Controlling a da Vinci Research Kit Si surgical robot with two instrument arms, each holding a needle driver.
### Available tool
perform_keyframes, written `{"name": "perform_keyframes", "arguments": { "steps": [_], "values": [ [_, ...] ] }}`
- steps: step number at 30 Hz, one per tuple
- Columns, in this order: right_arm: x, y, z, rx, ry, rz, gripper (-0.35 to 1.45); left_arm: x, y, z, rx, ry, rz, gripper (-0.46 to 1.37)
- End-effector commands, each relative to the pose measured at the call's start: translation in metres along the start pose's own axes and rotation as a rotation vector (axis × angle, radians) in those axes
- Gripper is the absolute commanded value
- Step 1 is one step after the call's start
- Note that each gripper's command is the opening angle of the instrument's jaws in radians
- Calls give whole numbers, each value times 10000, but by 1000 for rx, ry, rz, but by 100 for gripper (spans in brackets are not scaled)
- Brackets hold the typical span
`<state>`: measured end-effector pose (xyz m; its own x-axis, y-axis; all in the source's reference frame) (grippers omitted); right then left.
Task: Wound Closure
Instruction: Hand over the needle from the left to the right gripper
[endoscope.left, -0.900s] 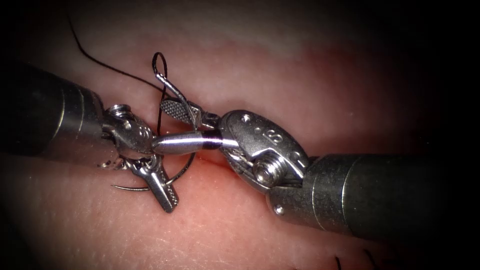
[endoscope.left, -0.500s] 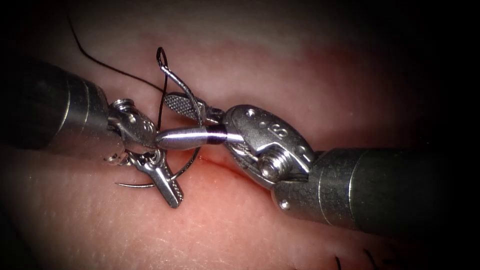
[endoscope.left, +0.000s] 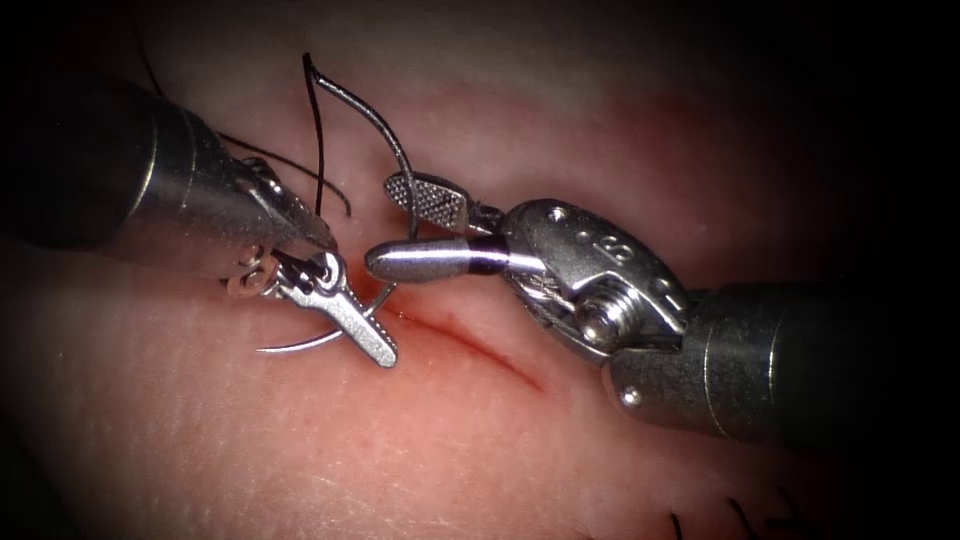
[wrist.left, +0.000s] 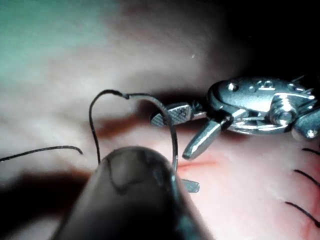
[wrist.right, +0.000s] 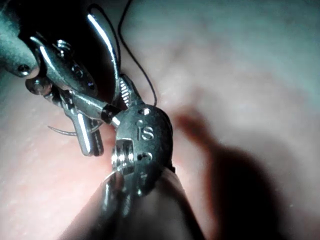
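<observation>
Steel needle (endoscope.left: 385, 160) arcs through the scene — its swaged end with the black thread (endoscope.left: 318, 150) rises above the tools, its point (endoscope.left: 262, 350) lies free over the tissue (endoscope.left: 300, 450) on the left of the cut (endoscope.left: 480, 345). The left tool (endoscope.left: 345, 300) grips the needle in closed jaws on the lower curve, near the point. The right tool (endoscope.left: 415, 225) holds nothing; its jaws stand apart, the needle's upper curve passing between them. Red fluid (endoscope.left: 440, 335) stains the cut. The needle is out of the tissue.
</observation>
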<state>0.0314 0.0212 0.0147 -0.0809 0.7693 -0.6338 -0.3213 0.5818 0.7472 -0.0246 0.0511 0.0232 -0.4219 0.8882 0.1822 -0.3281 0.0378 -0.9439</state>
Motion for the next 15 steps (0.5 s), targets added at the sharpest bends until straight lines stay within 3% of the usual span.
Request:
{"name": "perform_keyframes", "arguments": {
  "steps": [1,9,15],
  "values": [
    [5,-1,0,-42,5,12,97,1,0,0,12,39,-4,-32],
    [28,3,1,-217,1,33,92,8,5,5,114,149,26,-35],
    [33,5,3,-347,-95,-52,89,4,8,10,198,200,38,-35]
  ]
}}
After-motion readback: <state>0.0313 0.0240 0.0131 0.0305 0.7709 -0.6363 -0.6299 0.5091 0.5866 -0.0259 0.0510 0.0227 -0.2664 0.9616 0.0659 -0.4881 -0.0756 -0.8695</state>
